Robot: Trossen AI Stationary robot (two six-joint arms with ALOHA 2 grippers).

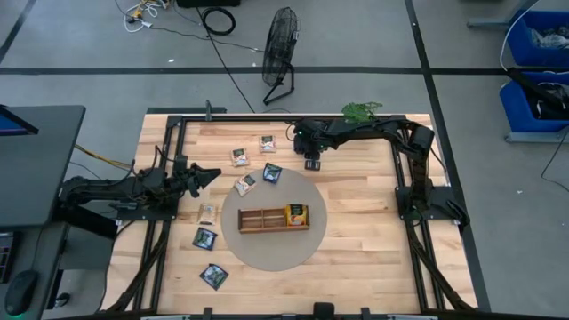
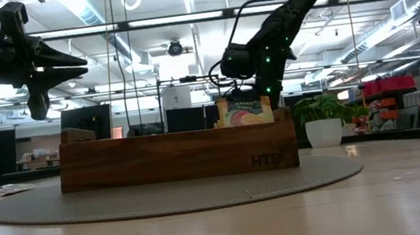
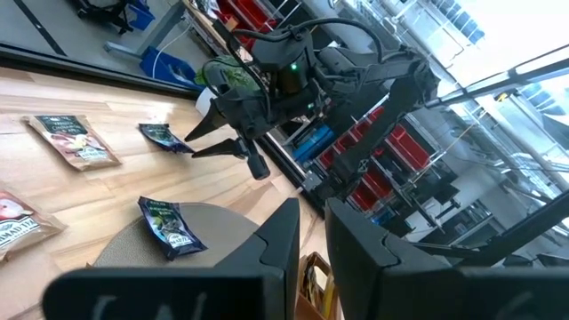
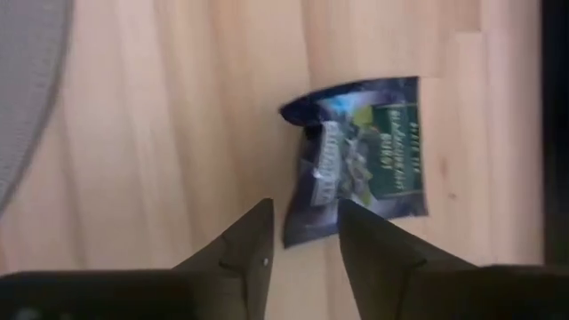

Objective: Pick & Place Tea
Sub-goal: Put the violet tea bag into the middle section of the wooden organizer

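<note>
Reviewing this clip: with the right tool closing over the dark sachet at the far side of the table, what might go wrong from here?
1. In the right wrist view, the right tool sits over only one edge of the crumpled dark sachet; a thin edge grip may slip.
2. The sachet lies flat on the table, so the fingertips may scrape wood.
3. The tray already holds an orange sachet; placing there could crowd it.

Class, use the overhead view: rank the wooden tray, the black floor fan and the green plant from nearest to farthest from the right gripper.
Measured from the right gripper:
1. Green plant, at the table's far edge.
2. Wooden tray, on the round mat.
3. Black floor fan, on the floor beyond the table.
</note>
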